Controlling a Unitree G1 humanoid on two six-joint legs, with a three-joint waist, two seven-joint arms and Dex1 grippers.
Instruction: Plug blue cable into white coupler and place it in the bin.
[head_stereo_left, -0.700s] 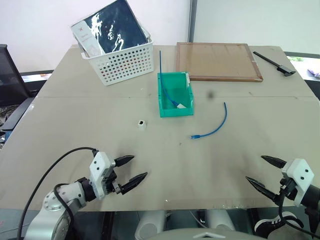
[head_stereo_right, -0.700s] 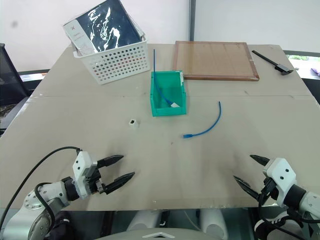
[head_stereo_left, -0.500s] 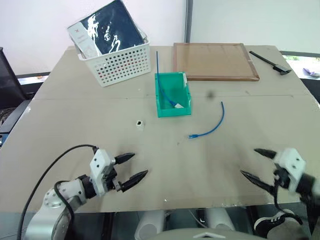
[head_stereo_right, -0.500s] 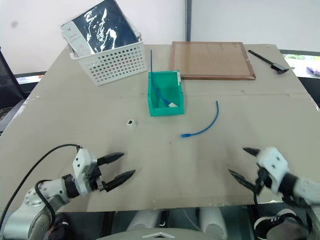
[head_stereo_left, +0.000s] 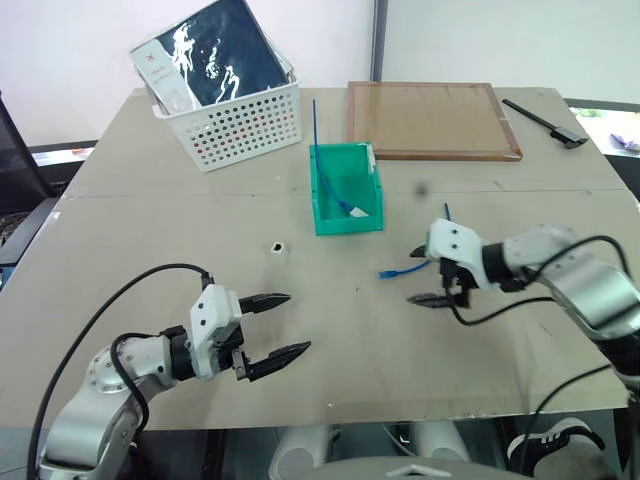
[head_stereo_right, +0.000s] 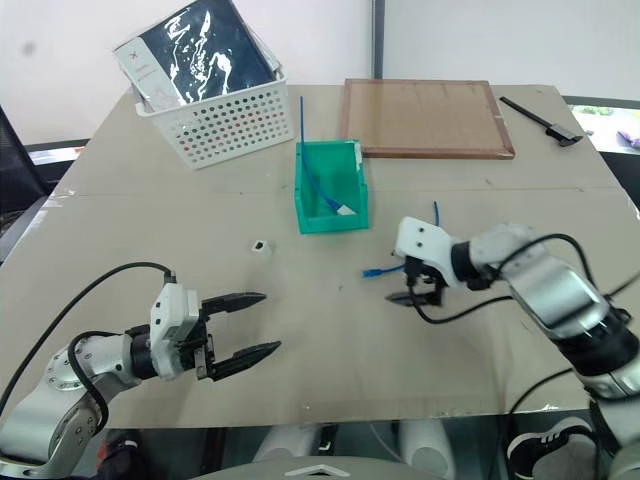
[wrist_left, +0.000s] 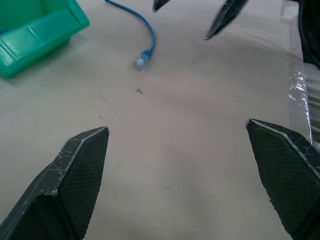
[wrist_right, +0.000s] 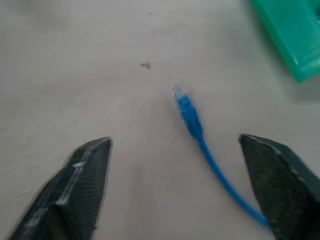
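Right wrist view: wide-open right gripper (wrist_right: 175, 192) straddling loose blue cable (wrist_right: 192, 120); white coupler (head_stereo_left: 281, 246) untouched, bin (head_stereo_left: 325, 215) waiting, left gripper (head_stereo_left: 287, 325) wide, empty.

The left gripper (head_stereo_left: 277, 324) hangs low over the near part of the table (head_stereo_left: 150, 230), its two black fingers spread wide and pointing across toward the right arm. The right gripper (head_stereo_left: 424, 275) reaches in over the table's middle, wrist bent, jaws apart — one finger (head_stereo_left: 421, 298) angled down near the surface.
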